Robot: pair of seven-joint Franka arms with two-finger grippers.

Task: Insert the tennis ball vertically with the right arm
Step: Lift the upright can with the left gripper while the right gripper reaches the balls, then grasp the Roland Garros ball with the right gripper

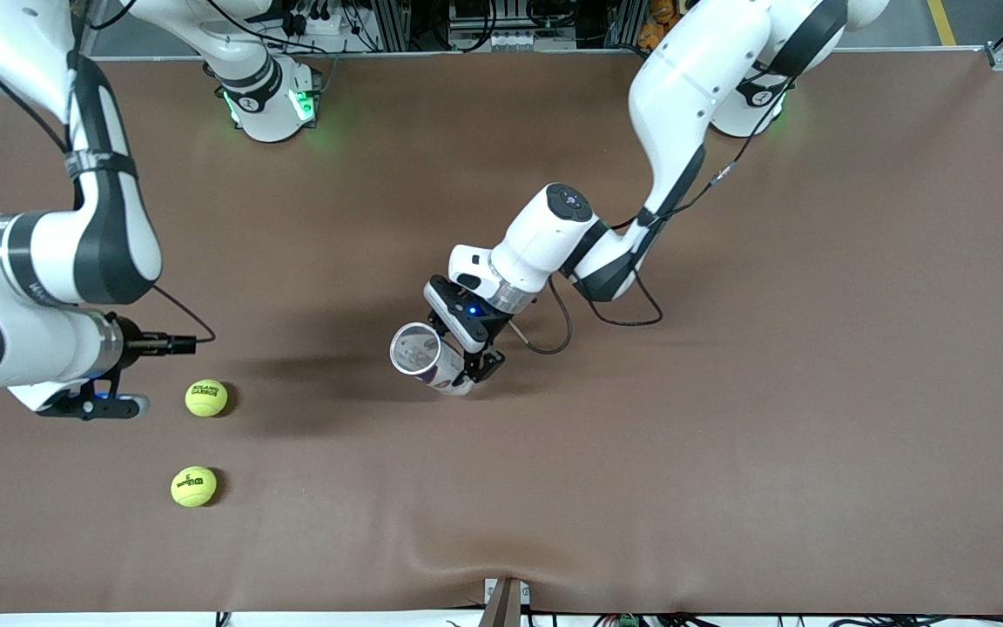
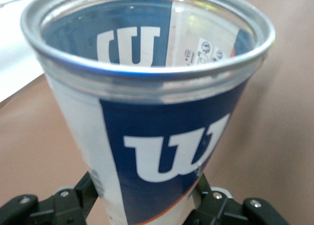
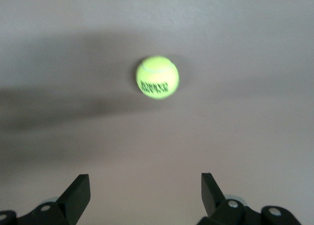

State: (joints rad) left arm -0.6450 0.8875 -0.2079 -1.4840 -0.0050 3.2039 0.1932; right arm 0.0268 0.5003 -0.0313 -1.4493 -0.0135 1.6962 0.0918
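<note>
Yellow tennis ball (image 3: 157,77) lies on the table (image 1: 728,435), ahead of the right gripper (image 3: 142,190)'s spread fingers; the left gripper (image 1: 467,370) pinches a tilted blue-white can (image 1: 423,355).

One tennis ball (image 1: 206,398) sits at the lower left of the frame. The other ball (image 1: 194,486) sits just below it. The can (image 1: 426,357) is in the middle.

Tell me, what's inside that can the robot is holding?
No ball shows inside the can held by the left gripper; only its printed inner wall. The bottom is hidden from view. Both tennis balls lie on the table.
</note>
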